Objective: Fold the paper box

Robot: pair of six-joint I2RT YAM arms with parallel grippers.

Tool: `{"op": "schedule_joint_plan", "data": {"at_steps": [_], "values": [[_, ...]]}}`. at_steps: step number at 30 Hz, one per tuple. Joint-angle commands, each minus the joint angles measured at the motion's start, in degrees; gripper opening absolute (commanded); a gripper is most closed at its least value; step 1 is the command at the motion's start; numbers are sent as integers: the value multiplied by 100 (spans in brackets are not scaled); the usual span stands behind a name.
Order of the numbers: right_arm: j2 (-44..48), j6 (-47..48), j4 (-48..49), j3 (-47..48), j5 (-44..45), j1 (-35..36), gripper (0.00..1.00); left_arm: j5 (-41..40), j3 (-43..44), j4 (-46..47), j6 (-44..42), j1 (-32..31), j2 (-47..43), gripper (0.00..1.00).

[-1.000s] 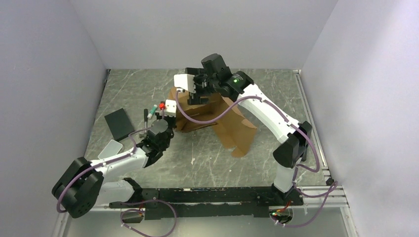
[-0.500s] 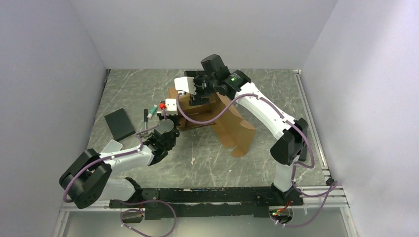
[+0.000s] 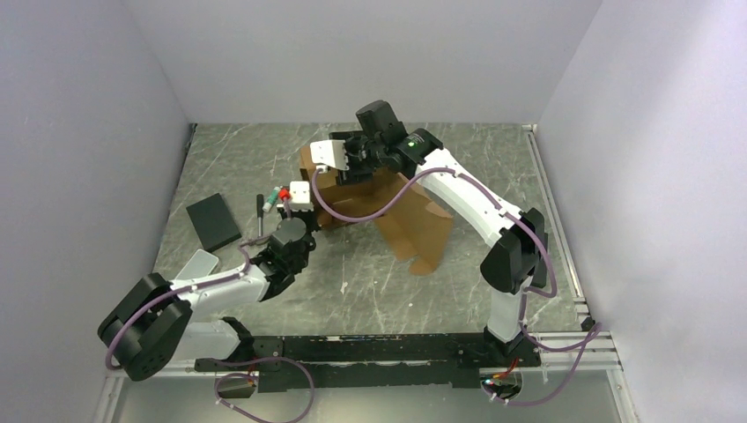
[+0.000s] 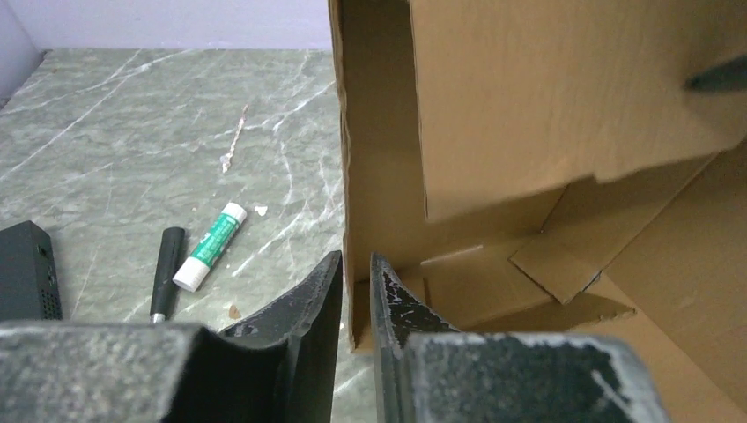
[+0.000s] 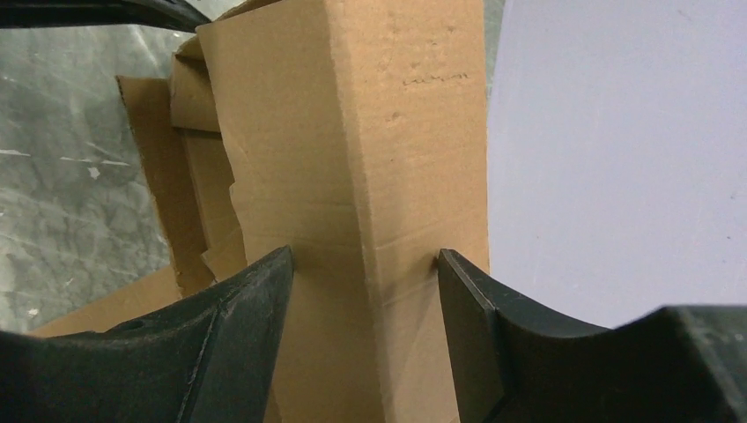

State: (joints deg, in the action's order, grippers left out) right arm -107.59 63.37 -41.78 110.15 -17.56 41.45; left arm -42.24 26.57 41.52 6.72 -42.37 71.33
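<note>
Sitting mid-table toward the far side, the cardboard box [image 3: 414, 225] is partly folded: walls stand up at its left and far sides, and a big flap slopes out to the right and toward the arms. The left gripper [image 4: 355, 264] is low at the box's left wall, and its two fingers [image 4: 308, 300] straddle the upright edge of that wall. Its jaws are only a narrow slit apart, the outer finger is against the cardboard, and a thin gap shows on the inner side, so it reads as slightly parted and not pinching. Through that view the inside of the box shows small flaps lying on its floor. The right gripper [image 5: 364, 260] comes in from above at the far side of the box and is closing on a folded corner of it, with its fingers still wide apart on either side and not yet pinching. Just left of the box on the table [image 3: 229, 159] lie a white-and-green glue stick [image 4: 210, 246] and, beside it, a black-handled screwdriver [image 4: 165, 275], both apart from the cardboard. A black pad [image 3: 213, 221] lies farther left, well apart from the box.
</note>
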Motion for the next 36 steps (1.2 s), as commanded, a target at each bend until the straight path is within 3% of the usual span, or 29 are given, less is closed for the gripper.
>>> {"op": "schedule_joint_plan", "data": {"at_steps": [1,12,17,23,27,36], "values": [[176,-88,379,7,206,3,65,273,-240,-20,260,-18,-345,26],[158,-35,399,-40,271,12,58,1185,-650,-89,320,193,-1030,52],[201,8,374,-114,254,19,57,2052,-904,-572,792,855,-1967,61],[229,1,381,-181,236,54,56,3500,-1196,-779,876,1677,-2867,79],[229,-19,393,-187,236,80,56,4110,-1125,-469,492,1851,-2466,87],[322,-37,399,-251,245,91,56,4713,-607,673,297,2165,-1029,89]]}}
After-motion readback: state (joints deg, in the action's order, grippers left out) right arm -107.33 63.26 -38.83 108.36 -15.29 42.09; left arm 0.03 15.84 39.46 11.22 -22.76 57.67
